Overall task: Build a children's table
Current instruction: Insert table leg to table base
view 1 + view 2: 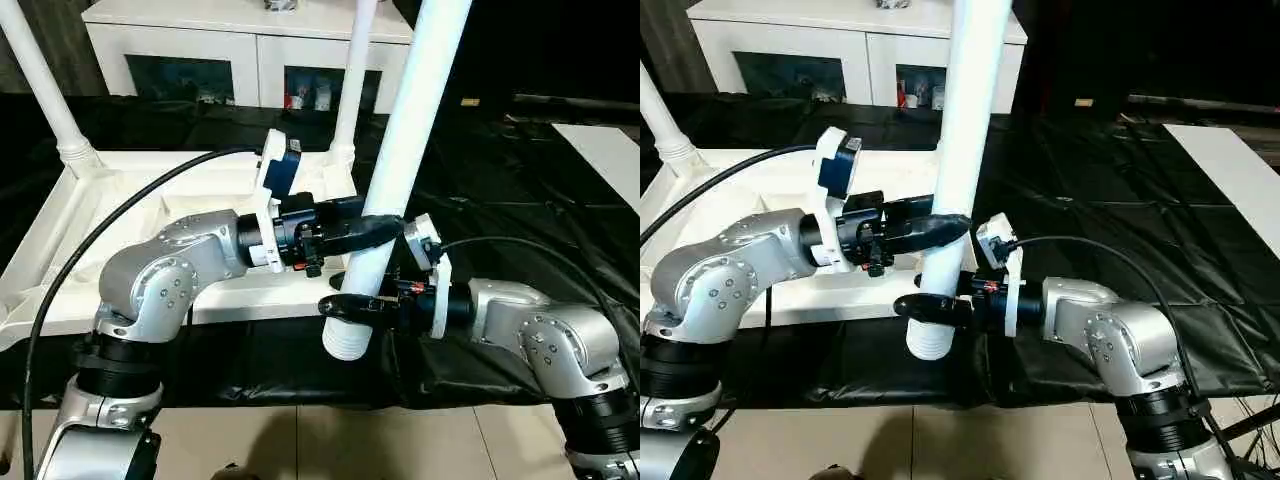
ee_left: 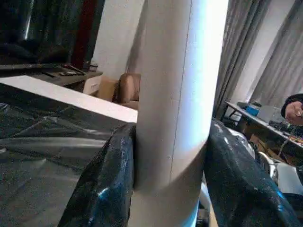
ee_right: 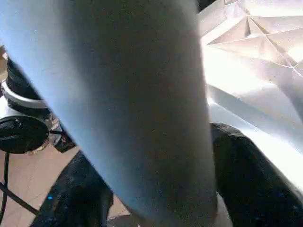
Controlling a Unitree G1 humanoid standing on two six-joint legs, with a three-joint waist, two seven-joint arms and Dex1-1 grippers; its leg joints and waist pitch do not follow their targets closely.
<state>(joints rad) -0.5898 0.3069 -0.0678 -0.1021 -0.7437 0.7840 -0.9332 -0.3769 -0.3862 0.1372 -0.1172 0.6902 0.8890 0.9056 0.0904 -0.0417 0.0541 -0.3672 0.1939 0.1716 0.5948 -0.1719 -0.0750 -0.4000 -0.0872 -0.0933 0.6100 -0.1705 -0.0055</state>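
The long white tapered plastic tube leg (image 1: pixel 405 150) stands clamped in the left pincer (image 1: pixel 385 228), threaded end just below the right pincer (image 1: pixel 345 307) gripping its base. Light, stiff, slippery; best held low, beside the upturned white ribbed tabletop (image 1: pixel 120 260).

Silver screw-dotted forearms (image 1: pixel 165 280), black cables (image 1: pixel 90 250), seemingly glossy black fingers (image 2: pixel 106 189).
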